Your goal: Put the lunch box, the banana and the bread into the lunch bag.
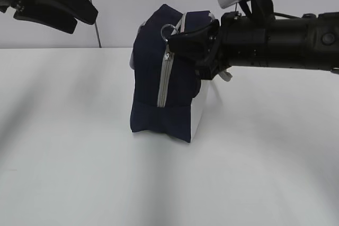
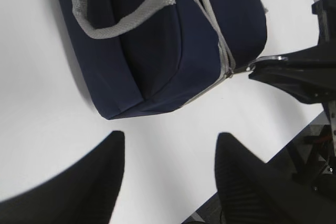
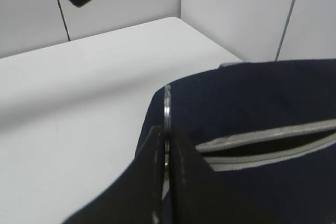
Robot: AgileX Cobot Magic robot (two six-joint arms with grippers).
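Note:
The navy lunch bag (image 1: 159,78) stands upright on the white table, its grey zipper (image 1: 164,80) running down the near end. My right gripper (image 1: 177,38) is shut on the metal ring pull (image 1: 168,29) at the bag's top. The right wrist view shows the ring pull (image 3: 167,106) pinched between the fingers (image 3: 189,182), with the zipper (image 3: 262,145) slightly parted beside them. My left gripper (image 2: 170,153) is open and empty, raised at the upper left (image 1: 53,3) away from the lunch bag (image 2: 157,40). The lunch box, the banana and the bread are out of view.
The white table (image 1: 79,157) spreads around the bag. A grey wall with a thin vertical cable (image 1: 92,9) stands behind. The table's far corner (image 3: 210,40) shows in the right wrist view.

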